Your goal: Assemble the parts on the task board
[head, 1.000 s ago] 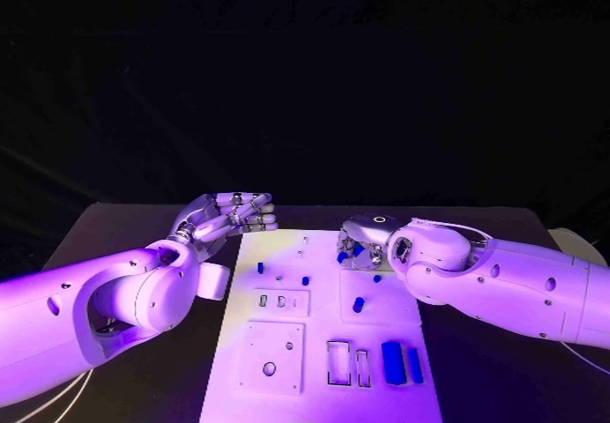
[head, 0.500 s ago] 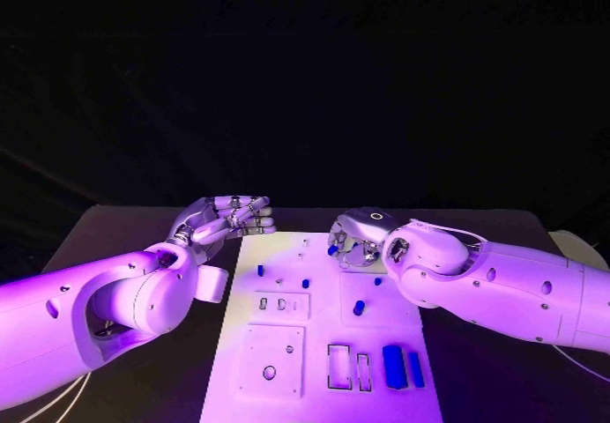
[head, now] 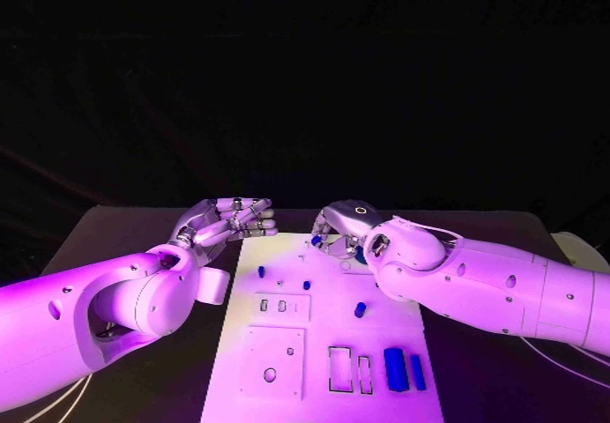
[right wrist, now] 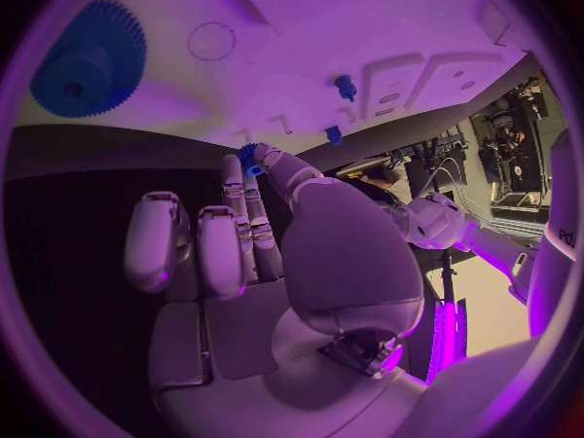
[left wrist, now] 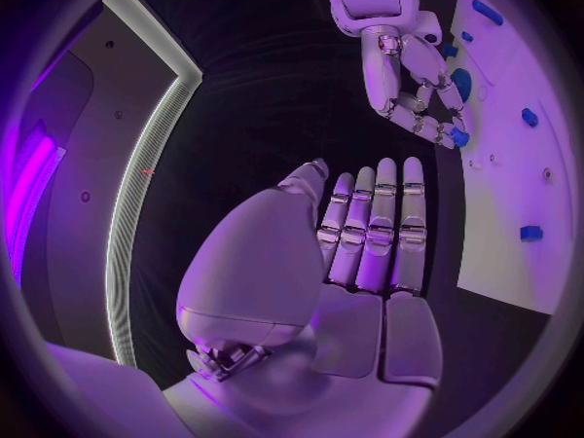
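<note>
My right hand (head: 341, 231) pinches a small blue part (right wrist: 252, 158) at its fingertips, above the far end of the white board (head: 318, 352). It looks light, stiff, slick plastic; a fingertip hold suits it. My left hand (head: 229, 220) hovers beside the board, fingers straight, empty.

White task board (head: 318, 352) centred on black table (head: 115, 238), left hand (head: 226, 220) raised just beside its far left corner, right hand (head: 341, 231) over far edge pinching small blue part (head: 316, 240), two blue bars (head: 403, 368) near right.
</note>
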Controlling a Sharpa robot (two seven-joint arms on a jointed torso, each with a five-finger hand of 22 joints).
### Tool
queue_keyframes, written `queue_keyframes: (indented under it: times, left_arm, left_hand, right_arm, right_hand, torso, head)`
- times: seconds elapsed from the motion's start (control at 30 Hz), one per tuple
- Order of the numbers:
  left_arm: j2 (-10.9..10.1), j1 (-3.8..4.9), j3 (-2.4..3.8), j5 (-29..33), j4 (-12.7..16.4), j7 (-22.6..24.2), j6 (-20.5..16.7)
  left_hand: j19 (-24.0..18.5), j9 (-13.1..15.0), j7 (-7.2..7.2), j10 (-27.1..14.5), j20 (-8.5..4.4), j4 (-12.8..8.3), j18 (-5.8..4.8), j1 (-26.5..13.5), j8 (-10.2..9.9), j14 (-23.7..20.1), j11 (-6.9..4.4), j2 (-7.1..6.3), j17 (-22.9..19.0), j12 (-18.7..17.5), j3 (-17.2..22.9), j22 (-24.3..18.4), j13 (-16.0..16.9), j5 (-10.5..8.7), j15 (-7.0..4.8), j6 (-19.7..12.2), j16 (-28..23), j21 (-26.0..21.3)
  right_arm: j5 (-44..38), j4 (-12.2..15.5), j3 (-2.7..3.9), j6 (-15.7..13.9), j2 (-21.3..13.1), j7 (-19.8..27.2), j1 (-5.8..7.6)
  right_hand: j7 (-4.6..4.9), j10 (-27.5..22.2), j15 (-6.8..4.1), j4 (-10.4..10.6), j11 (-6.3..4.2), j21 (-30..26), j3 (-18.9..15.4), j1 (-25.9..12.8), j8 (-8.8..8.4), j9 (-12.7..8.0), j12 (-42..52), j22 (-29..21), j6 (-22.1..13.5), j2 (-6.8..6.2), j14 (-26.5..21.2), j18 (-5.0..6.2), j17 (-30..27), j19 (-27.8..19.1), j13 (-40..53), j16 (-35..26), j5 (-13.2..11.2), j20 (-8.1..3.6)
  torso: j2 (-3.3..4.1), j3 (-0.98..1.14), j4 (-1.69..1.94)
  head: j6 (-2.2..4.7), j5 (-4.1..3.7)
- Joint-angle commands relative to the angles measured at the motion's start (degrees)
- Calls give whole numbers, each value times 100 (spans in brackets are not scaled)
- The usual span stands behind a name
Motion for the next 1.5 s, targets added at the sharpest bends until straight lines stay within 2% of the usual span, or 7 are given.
queue_keyframes:
  times: [0.03, 0.57, 1.13, 1.23, 1.3, 1.37, 1.5]
  left_arm:
    - [17, 19, 6, -23, 27, 7, 98]
    - [21, 32, 6, -20, 56, -11, 114]
    - [14, 59, 6, -19, 66, -18, 112]
    - [15, 63, 6, -19, 65, -20, 114]
    - [15, 65, 6, -19, 64, -21, 115]
    - [15, 66, 6, -19, 63, -22, 115]
    - [18, 68, 6, -19, 53, -23, 106]
  left_hand:
    - [34, -6, 26, 21, -9, 17, 75, -1, -23, 26, 10, -29, -4, -29, 13, -8, -5, 9, 17, 29, -27, -14]
    - [33, -6, 27, 21, -8, 17, 74, 0, -27, 25, 11, -30, -5, -34, 15, -10, -5, 8, 18, 28, -32, -16]
    - [33, -6, 27, 21, -8, 17, 74, 0, -27, 25, 11, -30, -5, -34, 15, -10, -5, 8, 18, 28, -32, -16]
    - [33, -6, 27, 21, -8, 17, 74, 0, -27, 25, 11, -30, -5, -34, 15, -10, -5, 8, 18, 28, -32, -16]
    - [33, -6, 28, 21, -8, 17, 74, 0, -28, 25, 12, -30, -5, -35, 16, -10, -5, 8, 19, 27, -33, -17]
    - [30, -7, 32, 20, -7, 17, 74, 1, -37, 23, 15, -35, -6, -48, 19, -15, -5, 7, 21, 26, -44, -21]
    - [30, -7, 32, 20, -7, 17, 74, 1, -37, 23, 15, -35, -6, -48, 19, -15, -5, 7, 21, 26, -44, -21]
  right_arm:
    - [18, -125, 1, 3, 102, 23, -2]
    - [35, -381, -2, 113, 362, -36, -10]
    - [17, -529, -8, 318, 457, -83, -12]
    - [24, -546, -8, 291, 470, -67, -12]
    - [36, -553, -8, 259, 476, -43, -12]
    - [51, -555, -9, 218, 481, -16, -11]
    - [75, -551, -9, 90, 479, 50, -11]
  right_hand:
    - [1, 41, -49, 24, -3, 24, 36, 45, 14, 11, 17, -8, 19, -2, 230, -40, 3, 26, 1, 18, -3, -20]
    - [6, 35, -45, 51, 2, 19, 41, 20, 3, 18, 6, -15, 6, -3, 228, -39, -2, 15, -4, 20, -5, -20]
    - [23, 11, -36, 80, 15, -5, 43, -10, -30, 23, -16, -52, -41, -29, 221, -30, -27, -19, -14, 12, -28, -17]
    - [63, -65, -11, 111, 49, -23, 53, -36, -97, 16, -67, -72, -137, -62, 211, -25, -55, -47, -37, 2, -53, -3]
    - [96, -145, 23, 152, 75, -35, 45, -72, -161, 12, -115, -84, -222, -94, 199, -22, -85, -68, -58, -11, -274, 20]
    - [146, -257, 62, 201, 124, -46, 0, -135, -316, -38, -174, -92, -458, -166, 185, -20, -130, -84, -85, -32, -451, 49]
    - [129, -355, 75, 242, 137, -59, -99, -158, -491, -102, -200, -94, -732, -278, 172, -9, -167, -104, -100, -43, -592, 84]
  torso:
    - [22, 6, 19]
    - [75, -2, 52]
    - [88, 0, 42]
    - [88, -2, 43]
    - [91, 0, 44]
    - [92, -1, 45]
    - [93, 3, 40]
  head:
    - [-2, 6]
    - [9, -4]
    - [3, 20]
    - [2, 19]
    - [7, 14]
    - [11, 14]
    - [28, 24]
